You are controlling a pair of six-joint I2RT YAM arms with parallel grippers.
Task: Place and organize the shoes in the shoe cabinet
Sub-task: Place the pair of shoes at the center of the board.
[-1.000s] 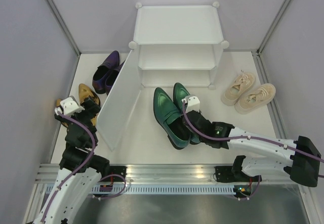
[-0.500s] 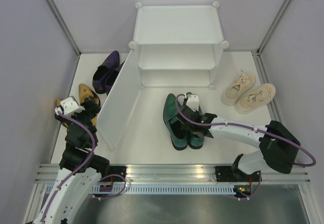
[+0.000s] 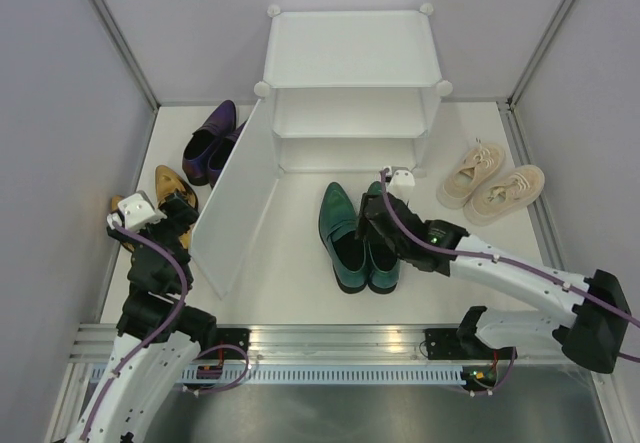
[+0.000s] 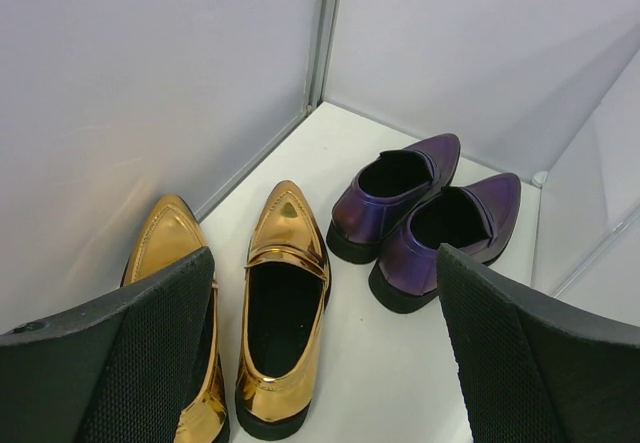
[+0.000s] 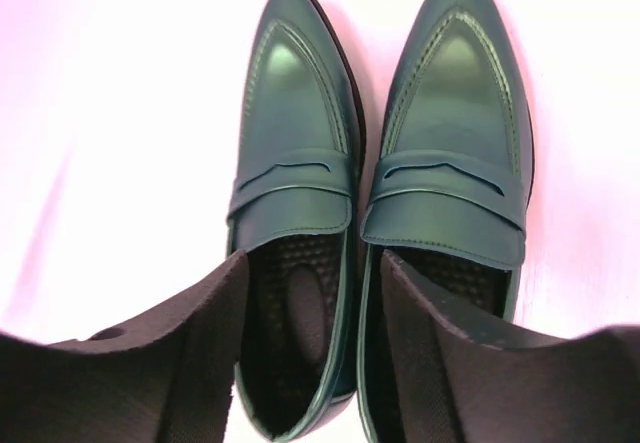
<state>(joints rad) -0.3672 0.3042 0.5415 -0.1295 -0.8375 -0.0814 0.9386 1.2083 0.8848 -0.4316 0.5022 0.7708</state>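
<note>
The two glossy dark green loafers (image 3: 345, 238) lie side by side on the floor, toes toward the white shoe cabinet (image 3: 350, 48). My right gripper (image 3: 378, 225) is open over them. In the right wrist view my right gripper (image 5: 312, 273) has one finger low at the left loafer (image 5: 295, 213) and the other in the opening of the right loafer (image 5: 450, 193). My left gripper (image 3: 172, 213) is open above the gold loafers (image 4: 282, 313). The dark purple shoes (image 3: 212, 143) lie behind the door panel (image 3: 235, 198). The beige sneakers (image 3: 490, 185) lie at the right.
The cabinet's frosted door panel stands swung open toward the front left, walling off the gold and purple pairs (image 4: 440, 213) from the middle. Grey walls (image 3: 60, 163) close in both sides and the back. A metal rail (image 3: 330, 348) runs along the near edge.
The green loafers have been turned from splayed and slanted to parallel, toes at the cabinet. My right gripper has turned a little and is still over them. The left arm has not moved.
</note>
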